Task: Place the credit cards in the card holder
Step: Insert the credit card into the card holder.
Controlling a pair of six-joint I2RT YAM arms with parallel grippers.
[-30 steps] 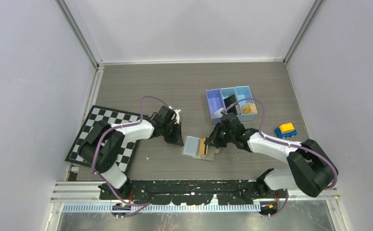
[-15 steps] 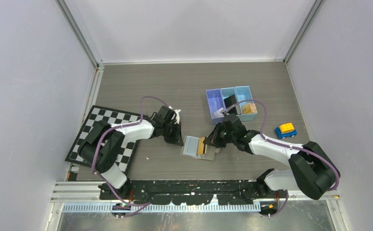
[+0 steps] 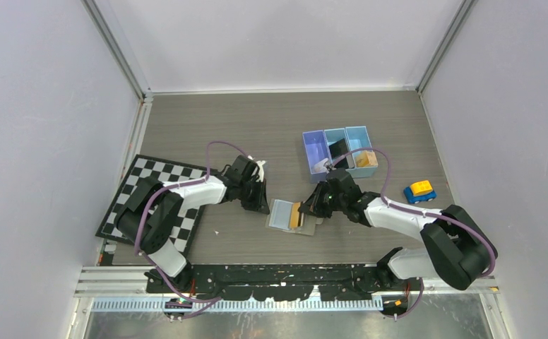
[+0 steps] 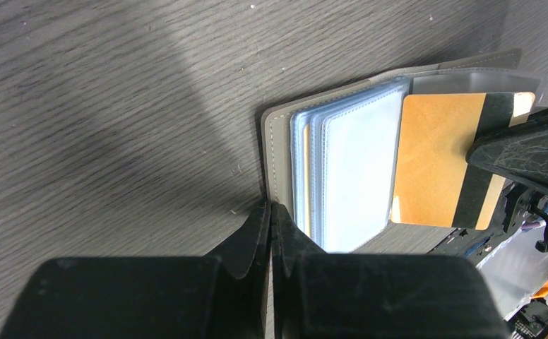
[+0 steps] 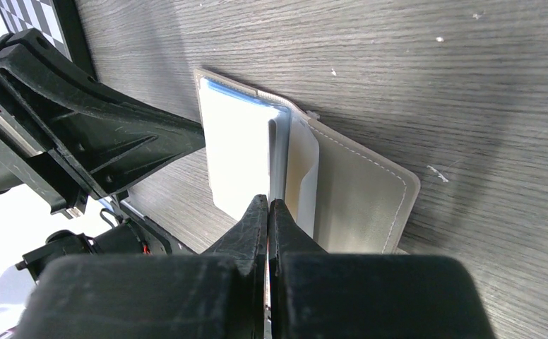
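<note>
Currently I find both grippers at the card holder (image 3: 281,214), which lies opened flat on the table (image 3: 257,127) between the two arms, grey cover down and pale blue pockets up.

Left gripper (image 4: 270,212): the jaws are pressed together with no gap, and nothing sits between them. The fingertips stand at the outer edge of the grey cover, at its left side as the overhead view has it. I cannot tell whether they bear down on the cover or merely meet its edge.

Right gripper (image 5: 267,210): the jaws are closed to a thin seam. From the left wrist view, one black finger lies across the striped end of the orange card (image 4: 430,162), so I record the jaws as pinching that card by its outer end. The right wrist view does not show the card itself; the fingertips there point into the upstanding clear sleeves beside the holder's spine.

Orange card: its inner end is in full view beside the pale blue pockets, and its black stripe and outer end lie outside the sleeves. It is not yet inserted.

Elsewhere on the table: a blue three-compartment tray (image 3: 316,147) sits behind the right gripper, with a black item, a yellowish item and a whitish item in it. A toy car (image 3: 419,191) stands to the right, and a checkerboard (image 3: 140,173) lies at the left under the left arm.
</note>
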